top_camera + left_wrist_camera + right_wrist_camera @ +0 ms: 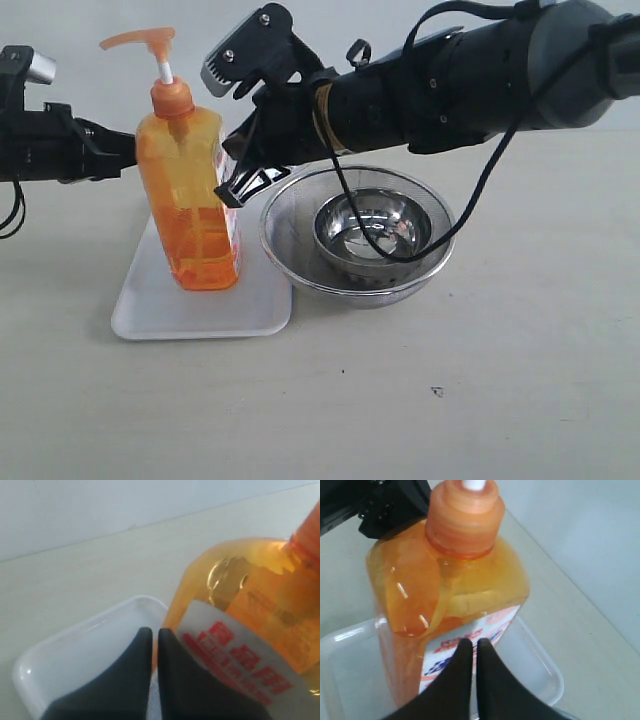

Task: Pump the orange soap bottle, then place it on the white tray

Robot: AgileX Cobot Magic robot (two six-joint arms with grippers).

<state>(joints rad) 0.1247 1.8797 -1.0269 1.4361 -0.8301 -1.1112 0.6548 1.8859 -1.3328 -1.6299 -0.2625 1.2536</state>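
Observation:
The orange soap bottle (pixel 190 200) stands upright on the white tray (pixel 160 310), pump head raised. My left gripper (pixel 128 150) is level with the bottle's shoulder on its left side, close to it. In the left wrist view this gripper (pixel 155 632) is shut and empty, with the bottle (pixel 250 590) and tray (pixel 75 650) just beyond its tips. My right gripper (pixel 228 192) hangs by the bottle's right side. In the right wrist view it (pixel 472 642) is shut and empty in front of the bottle's (pixel 450 580) label, over the tray (pixel 535 655).
A round steel mesh bowl (pixel 290 250) sits right of the tray, almost touching it, with a smaller steel bowl (pixel 380 235) inside. A black cable (pixel 350 210) from the right arm droops into the bowl. Bare table lies in front.

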